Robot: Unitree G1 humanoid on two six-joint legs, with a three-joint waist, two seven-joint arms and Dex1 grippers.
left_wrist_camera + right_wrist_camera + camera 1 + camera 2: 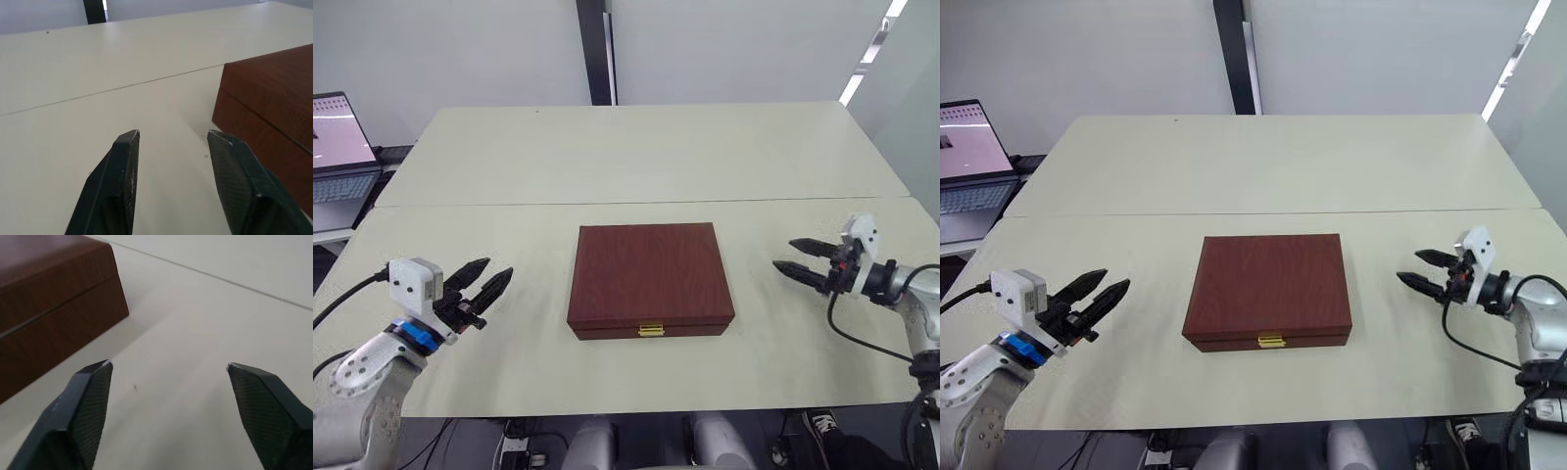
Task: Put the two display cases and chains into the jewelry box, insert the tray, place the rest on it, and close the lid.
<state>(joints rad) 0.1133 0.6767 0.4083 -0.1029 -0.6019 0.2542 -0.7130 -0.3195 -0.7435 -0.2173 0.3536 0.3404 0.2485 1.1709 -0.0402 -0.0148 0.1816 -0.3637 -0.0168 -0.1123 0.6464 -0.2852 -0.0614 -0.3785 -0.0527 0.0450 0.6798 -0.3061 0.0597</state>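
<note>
Left gripper (481,278): fingers parted, empty, hovering off the jewelry box's (649,277) left side. Right gripper (800,258): spread wider, empty, off the box's right side. Box: on the table (636,157), lid (648,267) shut, gold clasp (651,330) facing you. By my judgement the lid is shut after loading; your next move, if any, is withdrawing both arms.
</note>
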